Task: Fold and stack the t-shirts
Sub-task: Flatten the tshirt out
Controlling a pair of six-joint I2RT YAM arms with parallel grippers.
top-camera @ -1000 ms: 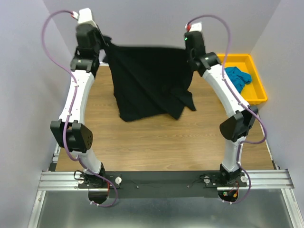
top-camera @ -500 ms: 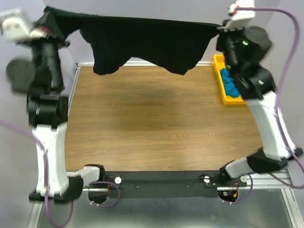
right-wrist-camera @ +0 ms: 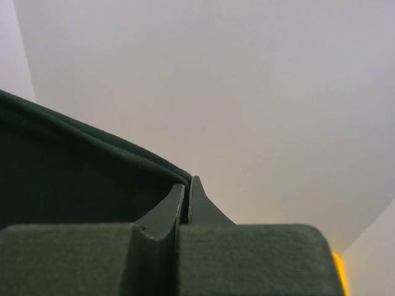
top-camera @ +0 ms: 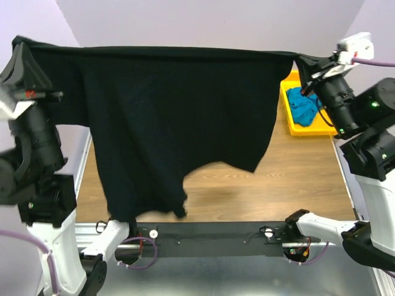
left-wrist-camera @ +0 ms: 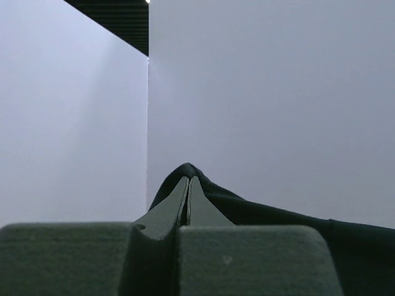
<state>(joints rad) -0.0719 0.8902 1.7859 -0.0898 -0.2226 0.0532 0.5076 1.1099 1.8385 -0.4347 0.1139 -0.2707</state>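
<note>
The large black t-shirt (top-camera: 179, 117) hangs spread wide and high above the table, stretched between both grippers. My left gripper (top-camera: 21, 46) is shut on its left corner; the left wrist view shows the cloth (left-wrist-camera: 259, 213) pinched at the fingertips (left-wrist-camera: 188, 182). My right gripper (top-camera: 303, 61) is shut on its right corner, and the cloth (right-wrist-camera: 74, 172) shows pinched at the fingertips (right-wrist-camera: 187, 185) in the right wrist view. The shirt's lower edge hangs uneven, lowest at the left. The teal-blue t-shirt (top-camera: 302, 106) lies crumpled in the yellow tray (top-camera: 308, 129).
The wooden table (top-camera: 284, 191) shows below and right of the hanging shirt. The yellow tray sits at the back right. Grey walls close the left, back and right. The arm bases stand on the black rail (top-camera: 216, 237) at the near edge.
Both arms have lifted the black shirt higher and pulled it toward the camera and wider apart. It now hangs spread open as a broad sheet instead of bunched at the back.
</note>
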